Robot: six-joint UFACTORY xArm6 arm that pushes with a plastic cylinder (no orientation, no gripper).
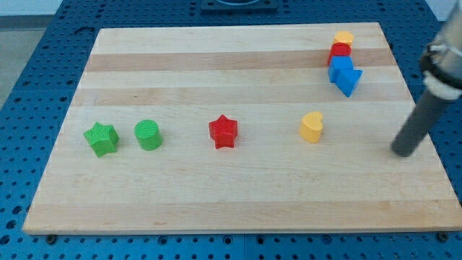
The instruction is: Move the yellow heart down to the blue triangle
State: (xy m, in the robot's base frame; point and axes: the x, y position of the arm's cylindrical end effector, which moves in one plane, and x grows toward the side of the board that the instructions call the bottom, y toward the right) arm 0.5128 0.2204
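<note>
The yellow heart (312, 127) lies on the wooden board right of centre. The blue triangle (349, 81) lies up and to the right of it, near the board's top right, touching a blue block (339, 67) just above it. My tip (403, 152) rests on the board near the right edge, well to the right of the yellow heart and slightly below it, touching no block.
A red block (340, 50) and a yellow block (343, 37) sit in a column above the blue ones. A red star (223, 132) lies mid-board. A green cylinder (148, 135) and green star (100, 139) lie at the left. The board's right edge (433, 144) is close to my tip.
</note>
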